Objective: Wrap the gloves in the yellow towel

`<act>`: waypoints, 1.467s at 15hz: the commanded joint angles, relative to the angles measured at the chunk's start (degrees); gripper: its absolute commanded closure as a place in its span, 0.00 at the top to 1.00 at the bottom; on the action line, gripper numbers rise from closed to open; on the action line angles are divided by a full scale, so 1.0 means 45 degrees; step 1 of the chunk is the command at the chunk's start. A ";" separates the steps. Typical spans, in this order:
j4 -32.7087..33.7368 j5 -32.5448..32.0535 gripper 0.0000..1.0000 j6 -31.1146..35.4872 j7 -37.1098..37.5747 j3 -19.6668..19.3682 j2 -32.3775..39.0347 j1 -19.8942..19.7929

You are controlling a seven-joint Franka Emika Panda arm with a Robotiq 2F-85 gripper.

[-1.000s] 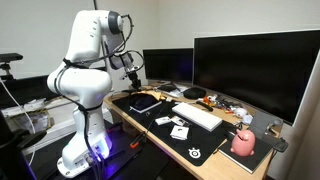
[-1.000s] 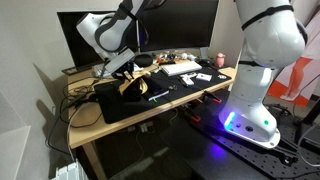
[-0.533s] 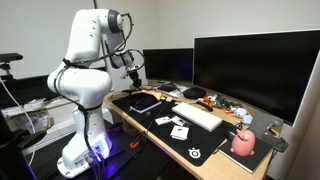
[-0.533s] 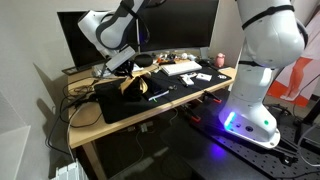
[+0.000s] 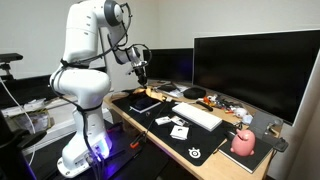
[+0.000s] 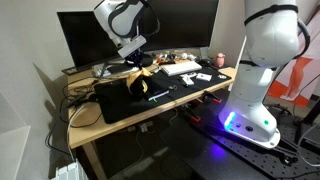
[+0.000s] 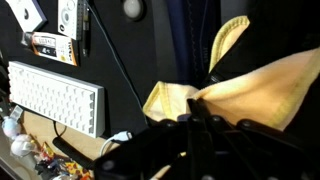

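The hand (image 7: 197,120) is pinched shut on a crumpled yellow cloth towel (image 7: 255,85), pulling up one part of it while the rest lies on the black desk mat.

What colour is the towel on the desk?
The towel is yellow; the wrist view shows it best.

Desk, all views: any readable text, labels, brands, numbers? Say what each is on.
None reads as text.
Black mat: white logo mark near its corner, no letters legible.
White cards: print too small.
Orange-labelled packet in wrist view: blurred.
White keyboard: key legends too small.
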 commanded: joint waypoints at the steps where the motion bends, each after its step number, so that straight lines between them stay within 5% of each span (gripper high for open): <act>1: -0.0967 0.0606 0.00 0.0014 -0.1177 0.0053 -0.0819 -0.0482; 9: -0.1913 0.0912 0.00 0.0089 -0.3673 0.0332 -0.0671 -0.0382; 18: -0.2377 0.0472 0.02 0.0058 -0.4062 0.0294 -0.0815 -0.0184; 19: -0.2366 0.0457 0.27 -0.0014 -0.4086 0.0293 -0.0852 -0.0181; 22: -0.2385 0.0573 0.37 -0.0079 -0.4339 0.0311 -0.1044 -0.0225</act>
